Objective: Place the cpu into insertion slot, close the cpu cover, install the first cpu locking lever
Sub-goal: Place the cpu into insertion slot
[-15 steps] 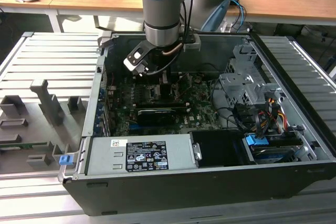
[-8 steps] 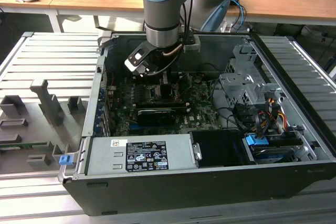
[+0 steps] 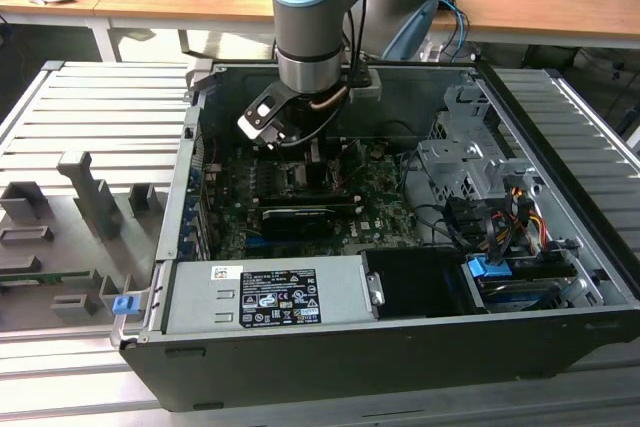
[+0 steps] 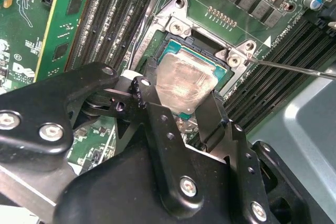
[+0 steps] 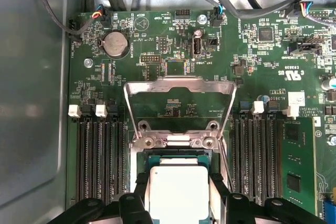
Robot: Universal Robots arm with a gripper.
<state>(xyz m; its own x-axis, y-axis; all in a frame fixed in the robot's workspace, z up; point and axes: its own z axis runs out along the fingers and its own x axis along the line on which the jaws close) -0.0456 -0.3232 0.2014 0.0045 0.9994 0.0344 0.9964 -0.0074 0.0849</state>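
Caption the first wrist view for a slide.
Claw grips the cpu at the slot; the cover stands open.

The arm [image 3: 310, 7] comes down from the top of the exterior view, its last grey-and-blue segments standing nearly upright. The wrist [image 3: 312, 72] points straight down, and a black-and-white block [image 3: 264, 117] juts from it toward the exterior view's left and the near side. Below the wrist the gripper [image 3: 308, 159] hangs low with its tips pointing down. In both wrist views the gripper [image 4: 181, 95] [image 5: 178, 195] has its two black fingers [image 4: 148, 88] [image 5: 140, 188] parted just the width of the cpu [image 4: 184, 85]. One finger presses against each of two opposite edges, and the linkages [image 4: 173, 145] angle inward.
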